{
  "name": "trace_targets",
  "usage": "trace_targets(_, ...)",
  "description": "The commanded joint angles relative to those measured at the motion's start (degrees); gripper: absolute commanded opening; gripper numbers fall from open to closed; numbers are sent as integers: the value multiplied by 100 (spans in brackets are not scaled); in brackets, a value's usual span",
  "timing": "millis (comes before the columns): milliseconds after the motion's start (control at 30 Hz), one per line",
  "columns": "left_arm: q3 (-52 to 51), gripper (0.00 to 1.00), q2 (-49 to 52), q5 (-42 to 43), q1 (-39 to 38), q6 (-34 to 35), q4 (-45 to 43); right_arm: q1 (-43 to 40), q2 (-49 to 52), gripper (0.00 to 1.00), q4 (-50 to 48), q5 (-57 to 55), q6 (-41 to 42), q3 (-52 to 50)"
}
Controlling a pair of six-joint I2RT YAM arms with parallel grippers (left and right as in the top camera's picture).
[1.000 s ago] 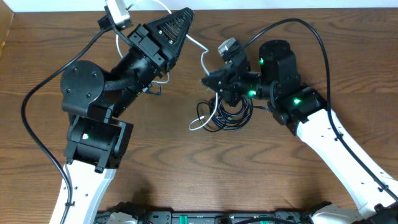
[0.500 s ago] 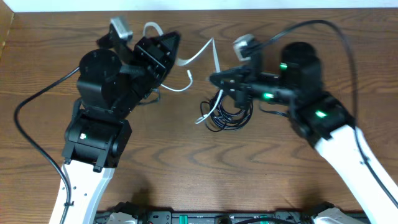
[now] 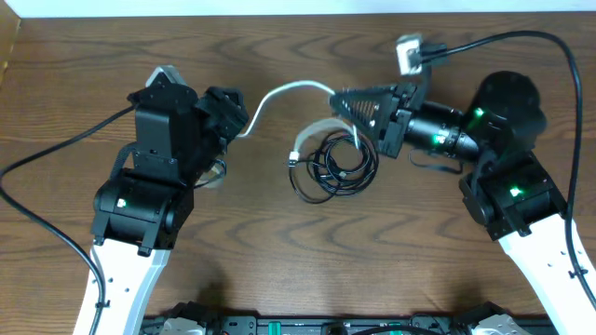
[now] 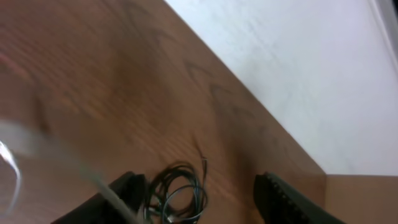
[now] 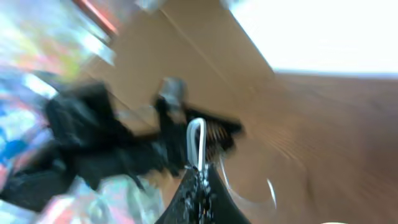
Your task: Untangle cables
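Two hands, one white cable drawn out sideways from the black bundle.
The right hand (image 5: 200,183) is closed on a loop of the white cable (image 3: 298,86), holding it apart from the black cables (image 3: 340,167), which lie coiled on the tabletop (image 3: 279,242) between the arms. I judge this is meant to let the white one draw clear. The left hand (image 4: 199,190) stands wide, and the white cord blurs past one finger, draped there rather than clamped, so any pull from that side could slip.
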State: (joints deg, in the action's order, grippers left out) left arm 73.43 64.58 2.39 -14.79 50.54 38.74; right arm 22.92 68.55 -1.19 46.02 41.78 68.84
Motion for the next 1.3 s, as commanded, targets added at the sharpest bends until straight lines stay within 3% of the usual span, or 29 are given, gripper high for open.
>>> trace_targets(0, 105, 68, -24, -138, 15, -472, 160, -87, -31, 1, -669, 81, 911, 81)
trace_targets(133, 107, 69, -39, 70, 15, -518, 299, -186, -28, 1, -748, -2, 988, 81)
trace_targets(300, 107, 71, -164, 916, 15, -522, -205, -199, 7, 1, 26, -162, 520, 79)
trace_targets(533, 107, 72, -509, 1711, 15, 374, -1001, -199, 68, 1, 155, -205, 485, 79)
trace_targets(567, 107, 74, -544, 1714, 15, 507, -992, -199, 68, 1, 109, -223, 485, 81)
trace_targets(633, 107, 93, -590, 1873, 15, 675, -992, -199, 68, 1, 50, -295, 494, 81)
trace_targets(733, 107, 96, -605, 2000, 15, 673, -911, -199, 68, 1, 46, -494, 798, 81)
trace_targets(800, 107, 96, -601, 2009, 15, 258, -778, -199, 70, 1, -4, -562, 1062, 81)
trace_targets(967, 105, 96, -424, 2013, -31, -2439, -664, -199, 68, 1, -295, -557, 1530, 81)
trace_targets(1167, 105, 96, -160, 3029, -50, -3591, -988, -192, 68, 1, -332, -529, 1755, 81)
trace_targets(1267, 105, 95, 46, 3213, -120, -3786, -1198, -186, 68, 1, -332, -509, 1912, 81)
